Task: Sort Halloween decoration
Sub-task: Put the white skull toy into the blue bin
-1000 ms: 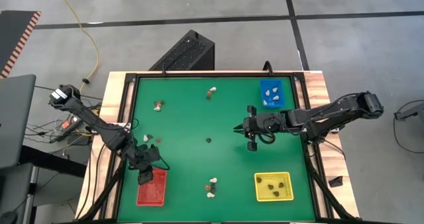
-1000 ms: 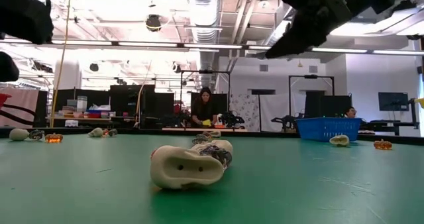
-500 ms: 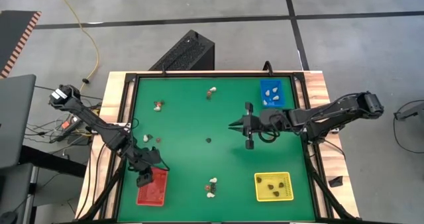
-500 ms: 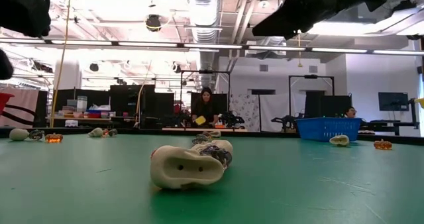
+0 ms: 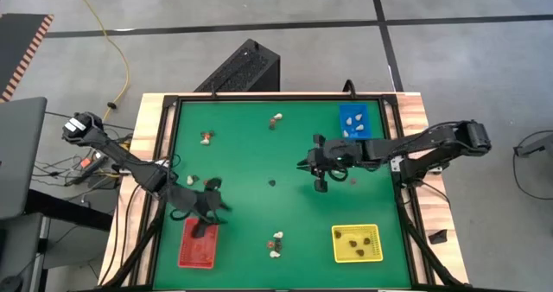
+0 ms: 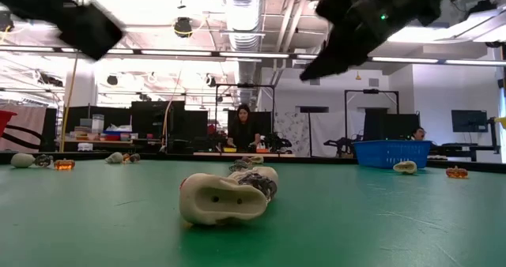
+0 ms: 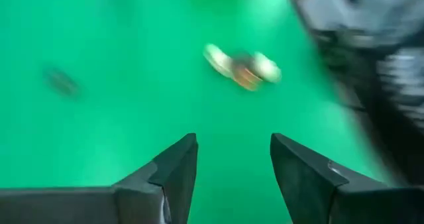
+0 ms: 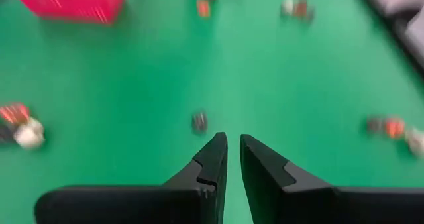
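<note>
Hovering at the inner edge of the red tray, left gripper hung over the green desk, fingers apart, nothing between them. Faced a small cluster of cream and orange trinkets lying on the bare green, well apart from those fingers.

Reached in from the blue tray side, right gripper above the desk, between the blue tray and one dark trinket. Showed fingers drawn nearly together, only a thin slit left, empty. Lay just ahead of their tips in the right wrist view, that same dark trinket.

Scattered elsewhere around the red tray: a whitish and dark pair just beyond it, a cream-orange pile off toward the yellow tray. Rested farther out, two more small groups and near the desk's far edge. Held several whitish pieces, the blue tray; held dark ones, the yellow tray.

Filled the low view up close, a cream skull-like trinket. Sat at a bench in the room behind, a person.
</note>
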Robot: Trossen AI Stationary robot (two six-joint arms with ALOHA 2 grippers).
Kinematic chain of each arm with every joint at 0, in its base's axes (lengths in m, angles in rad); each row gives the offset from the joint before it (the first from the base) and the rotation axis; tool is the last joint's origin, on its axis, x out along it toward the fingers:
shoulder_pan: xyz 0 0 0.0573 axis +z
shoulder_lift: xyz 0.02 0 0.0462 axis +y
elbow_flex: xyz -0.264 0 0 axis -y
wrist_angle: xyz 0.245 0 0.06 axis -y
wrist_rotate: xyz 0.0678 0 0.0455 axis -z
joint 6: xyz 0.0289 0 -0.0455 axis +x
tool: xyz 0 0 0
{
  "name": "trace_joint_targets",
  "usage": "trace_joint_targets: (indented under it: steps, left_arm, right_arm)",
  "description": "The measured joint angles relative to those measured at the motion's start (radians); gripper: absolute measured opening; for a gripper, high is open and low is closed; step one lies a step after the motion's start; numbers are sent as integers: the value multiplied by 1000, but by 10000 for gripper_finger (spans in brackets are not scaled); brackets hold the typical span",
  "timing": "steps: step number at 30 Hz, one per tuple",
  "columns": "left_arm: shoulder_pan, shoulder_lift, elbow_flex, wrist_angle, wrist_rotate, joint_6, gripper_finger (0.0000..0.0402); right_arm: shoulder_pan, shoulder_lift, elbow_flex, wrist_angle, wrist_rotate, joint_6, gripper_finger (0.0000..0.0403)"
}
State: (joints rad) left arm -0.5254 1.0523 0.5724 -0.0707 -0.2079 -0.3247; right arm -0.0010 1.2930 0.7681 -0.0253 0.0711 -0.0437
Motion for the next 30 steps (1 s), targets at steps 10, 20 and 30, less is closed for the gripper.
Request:
trace_joint_targets:
  steps: [10, 20, 30]
  left_arm:
    - [366, 29, -209, 653, -19, 581, 178]
    - [620, 26, -429, 1049, 116, 362, 178]
    - [627, 28, -417, 1049, 133, 418, 178]
  right_arm:
    - [-100, 178, 279, -558, -19, 17, 157]
    - [-396, 385, 500, -458, -185, -125, 226]
    - [-560, 785, 982, -684, -284, -481, 225]
